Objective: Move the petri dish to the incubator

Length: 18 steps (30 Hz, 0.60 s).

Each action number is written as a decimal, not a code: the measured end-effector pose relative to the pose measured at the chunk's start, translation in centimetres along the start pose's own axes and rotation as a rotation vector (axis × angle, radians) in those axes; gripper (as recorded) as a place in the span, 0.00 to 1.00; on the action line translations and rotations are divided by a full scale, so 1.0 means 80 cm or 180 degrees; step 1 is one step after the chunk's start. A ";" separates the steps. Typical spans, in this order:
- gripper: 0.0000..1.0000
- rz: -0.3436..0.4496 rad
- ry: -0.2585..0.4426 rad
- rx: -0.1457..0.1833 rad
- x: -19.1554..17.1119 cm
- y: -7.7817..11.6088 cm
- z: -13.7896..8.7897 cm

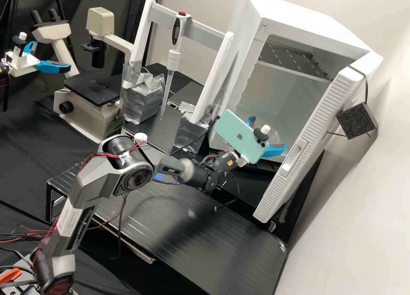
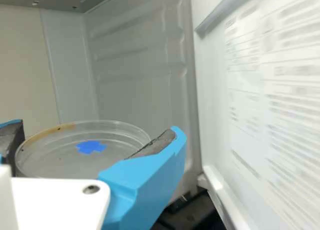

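Blue fingers make up my pincer, and they are closed on the petri dish, one on each side. The dish is round and see-through, with a blue patch on it. I have it at the open front of the big white incubator. The incubator's door stands open, just beside my pincer. A green phone sits on my arm, behind the fingers.

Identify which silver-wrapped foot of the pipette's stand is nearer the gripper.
The foot beside the incubator is nearer the gripper; the other foot stands by the microscope.
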 end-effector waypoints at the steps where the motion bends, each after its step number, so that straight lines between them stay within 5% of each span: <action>1: 0.00 -0.0035 0.0006 0.0030 0.007 -0.001 0.002; 5: 0.00 -0.0205 0.0039 0.0050 0.029 -0.009 0.012; 9: 0.00 -0.0333 0.0086 -0.0070 0.047 -0.021 0.025; 18: 0.00 -0.0479 0.0118 -0.0132 0.065 -0.049 0.043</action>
